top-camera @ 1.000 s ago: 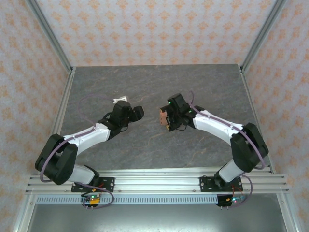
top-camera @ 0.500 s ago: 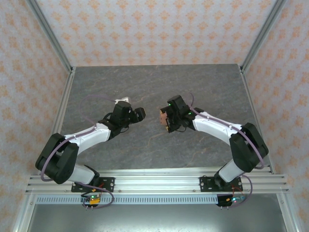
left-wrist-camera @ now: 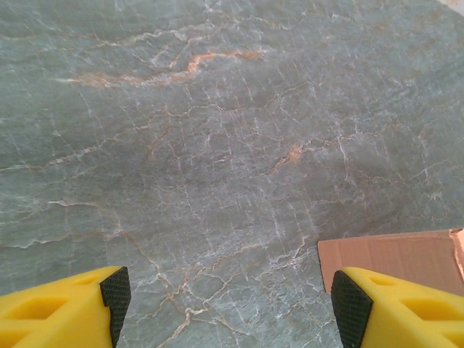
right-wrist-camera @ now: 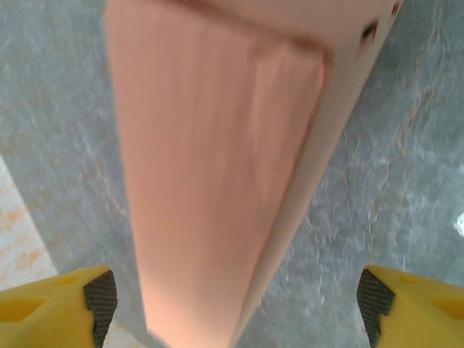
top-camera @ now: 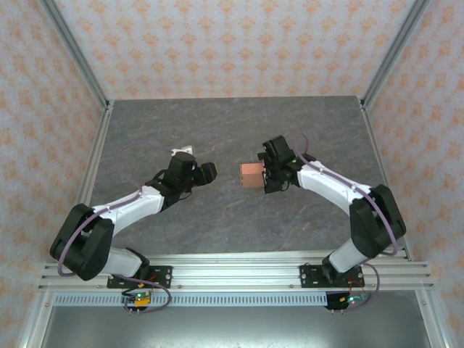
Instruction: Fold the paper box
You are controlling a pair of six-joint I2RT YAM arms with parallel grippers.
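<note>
The salmon-orange paper box [top-camera: 251, 174] was seen mid-table [top-camera: 217, 130], between the spread fingers of the right gripper [top-camera: 265, 173] (neither pad touched it). The left gripper [left-wrist-camera: 226, 296] was held wide apart, empty, to its left.

paper box [top-camera: 251, 174] at centre, open table [top-camera: 217, 130] around

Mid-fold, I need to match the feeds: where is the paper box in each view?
Top external: paper box near the middle of the table.
Left wrist: bottom right corner.
Right wrist: close up, down the centre.
Shared landmark: the grey veined table surface.
</note>
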